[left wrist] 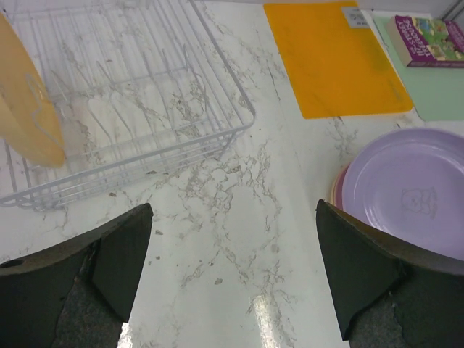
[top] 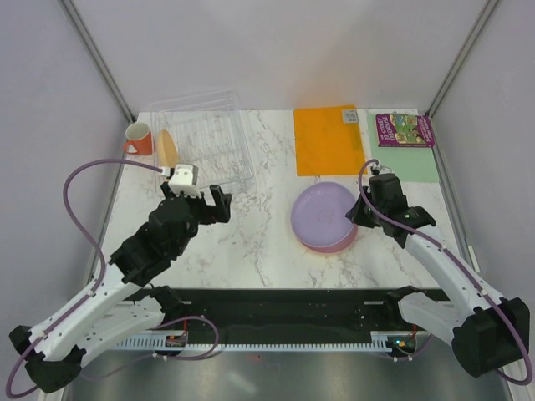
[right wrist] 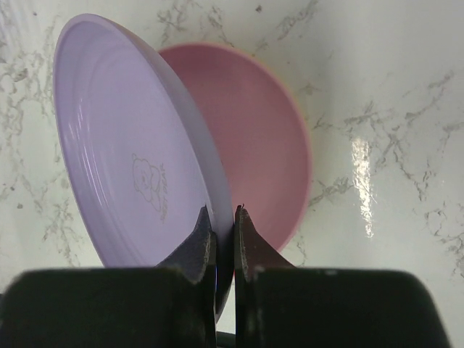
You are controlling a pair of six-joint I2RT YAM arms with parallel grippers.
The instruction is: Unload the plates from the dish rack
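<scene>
Far left, a yellow plate (top: 168, 149) stands on edge in the rack (top: 238, 142), close to its left wall; can't tell if another hides behind it. Just this side of the rack the left gripper (top: 198, 199) hovers, jaws spread wide, nothing in them. Mid-right, the purple plate (right wrist: 123, 145) sits tilted over the pink plate (right wrist: 261, 138), which lies flat on the table (top: 251, 242); a yellowish sliver under the pink may be a third plate, unclear. The right gripper (right wrist: 221, 212) pinches the purple rim on its right side, fingers pressed tight on it. Looks like purple is being set on the stack. Lower the held rim till it nests flat and centred, then open, and back out low and sideways so the under finger doesn't drag or tip it. Yellow plate likely next, lifted straight up clear of the wires
</scene>
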